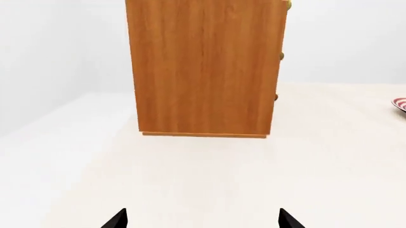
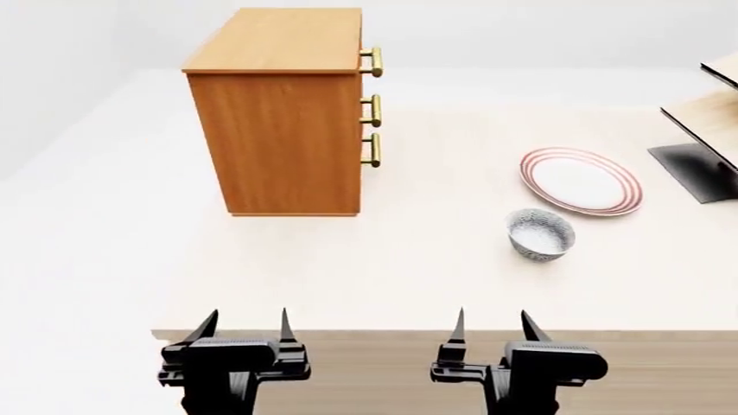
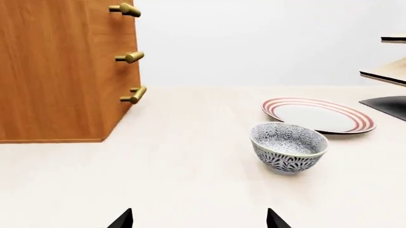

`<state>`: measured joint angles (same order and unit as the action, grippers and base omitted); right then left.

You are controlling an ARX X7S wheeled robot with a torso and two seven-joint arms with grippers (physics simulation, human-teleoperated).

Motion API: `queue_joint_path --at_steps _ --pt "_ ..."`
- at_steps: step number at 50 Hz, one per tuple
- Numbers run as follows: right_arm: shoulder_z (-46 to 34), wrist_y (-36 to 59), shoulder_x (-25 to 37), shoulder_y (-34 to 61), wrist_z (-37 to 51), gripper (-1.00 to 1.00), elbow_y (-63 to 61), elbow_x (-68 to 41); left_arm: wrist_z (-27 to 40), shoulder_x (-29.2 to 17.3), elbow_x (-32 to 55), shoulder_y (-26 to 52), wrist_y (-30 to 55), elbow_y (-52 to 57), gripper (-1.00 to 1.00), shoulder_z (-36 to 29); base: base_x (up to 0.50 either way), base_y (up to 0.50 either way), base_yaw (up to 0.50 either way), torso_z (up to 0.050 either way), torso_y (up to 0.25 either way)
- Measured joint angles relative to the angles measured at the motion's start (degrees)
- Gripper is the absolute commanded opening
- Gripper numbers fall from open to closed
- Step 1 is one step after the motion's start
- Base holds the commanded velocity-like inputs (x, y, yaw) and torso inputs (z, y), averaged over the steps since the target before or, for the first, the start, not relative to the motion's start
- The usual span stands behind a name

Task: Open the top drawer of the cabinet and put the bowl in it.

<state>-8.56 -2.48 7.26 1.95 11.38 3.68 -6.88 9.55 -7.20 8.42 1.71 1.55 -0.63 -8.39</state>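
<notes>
Starting out: both end effectors, left (image 2: 244, 322) and right (image 2: 493, 322), hung released and empty. Cabinet (image 2: 289, 130) top drawer (image 2: 372, 61) was shut; bowl (image 2: 540, 234) sat beside plate (image 2: 580, 181). Next, I reckoned: grab that handle.

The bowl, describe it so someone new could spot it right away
Start at the cabinet, then look toward its handle side, where a plate lies on the table. The bowl sits just nearer the robot: small, deep, blue-grey patterned, not flat and red-ringed.
</notes>
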Motion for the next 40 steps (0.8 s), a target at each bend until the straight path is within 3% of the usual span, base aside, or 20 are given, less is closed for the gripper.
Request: queue_joint_path --at_steps 11,20,28,40 --pt "-0.03 -0.11 0.55 -0.28 0.31 1.00 -1.39 -1.24 1.85 -1.04 0.75 2.33 0.55 0.05 1.00 1.54 0.00 0.08 0.00 0.000 0.000" --pt "2.36 10.85 5.51 1.69 0.98 1.00 -20.79 -4.37 11.10 -7.21 -1.38 21.49 -0.19 -15.07 1.00 10.42 0.00 0.00 0.00 0.000 0.000" --pt "7.24 32.30 11.98 22.51 1.07 1.00 -28.87 -14.16 21.36 -15.12 -6.12 45.70 -4.40 -43.51 1.00 14.18 0.00 0.00 0.00 0.000 0.000" --pt "11.77 47.25 15.58 52.43 -0.75 1.00 -10.12 -20.11 36.17 -21.81 -9.05 67.68 -0.06 -64.99 1.00 15.02 0.00 0.00 0.00 0.000 0.000"
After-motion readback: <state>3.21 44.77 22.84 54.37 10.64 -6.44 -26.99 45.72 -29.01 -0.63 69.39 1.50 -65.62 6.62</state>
